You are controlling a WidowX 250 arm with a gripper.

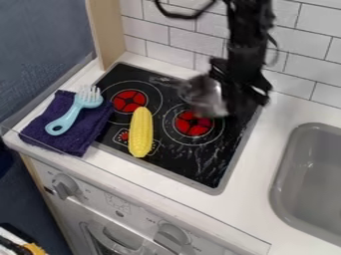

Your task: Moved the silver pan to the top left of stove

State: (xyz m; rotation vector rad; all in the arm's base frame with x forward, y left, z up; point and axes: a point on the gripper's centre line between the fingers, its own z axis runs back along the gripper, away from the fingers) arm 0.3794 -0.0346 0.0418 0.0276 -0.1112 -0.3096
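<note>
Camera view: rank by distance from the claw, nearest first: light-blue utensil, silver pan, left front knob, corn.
1. Silver pan: right at it, over the stove.
2. Corn: on the stove, left of the pan.
3. Light-blue utensil: farther left, on the purple cloth.
4. Left front knob: front panel, lower left.

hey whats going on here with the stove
A black robot arm has its gripper over the back right part of the toy stove and seems to be handling the silver pan, though blur hides the exact grip. The pan is not at the stove's top left corner. A yellow corn cob lies on the stove, and a light blue utensil rests on a purple cloth at the left.
</note>
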